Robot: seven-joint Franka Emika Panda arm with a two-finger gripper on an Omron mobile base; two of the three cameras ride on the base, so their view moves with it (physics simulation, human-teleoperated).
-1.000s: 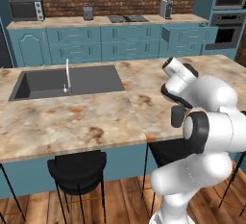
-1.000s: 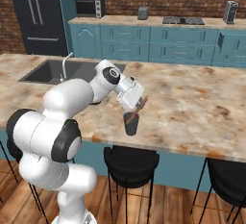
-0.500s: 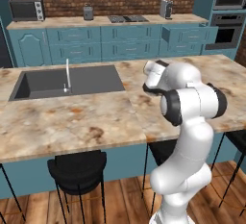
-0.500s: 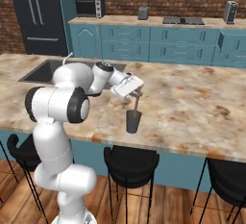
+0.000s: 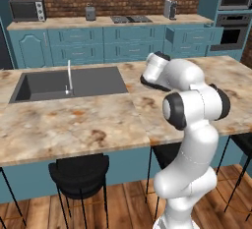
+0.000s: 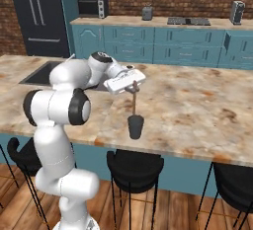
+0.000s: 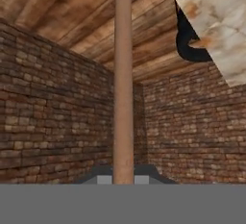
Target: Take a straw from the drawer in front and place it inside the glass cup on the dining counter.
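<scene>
Since a second ago, when the gripper [image 6: 132, 84] sat low right over the glass cup [image 6: 135, 126], the arm has swung up and the elbow has folded back toward the sink, so the hand now hangs above the cup, jaws together and clamped on the straw [image 6: 134, 100]. The straw hangs upright from the gripper with its lower end reaching the cup mouth; whether it's actually inside I can't tell from here.

To me that means the drop-in is basically the step in hand, just needs lowering and letting go.

Left of the cup on the table [image 6: 197, 105] there's the dark sink [image 5: 69, 83] with its silver tap [image 5: 69, 75], well apart. Below the cup, black stools [image 6: 134, 167] tuck under the table edge. Far right of the cup, back by the wall, the teal drawer [image 5: 192, 35] stands open. Nothing stands in the way.
</scene>
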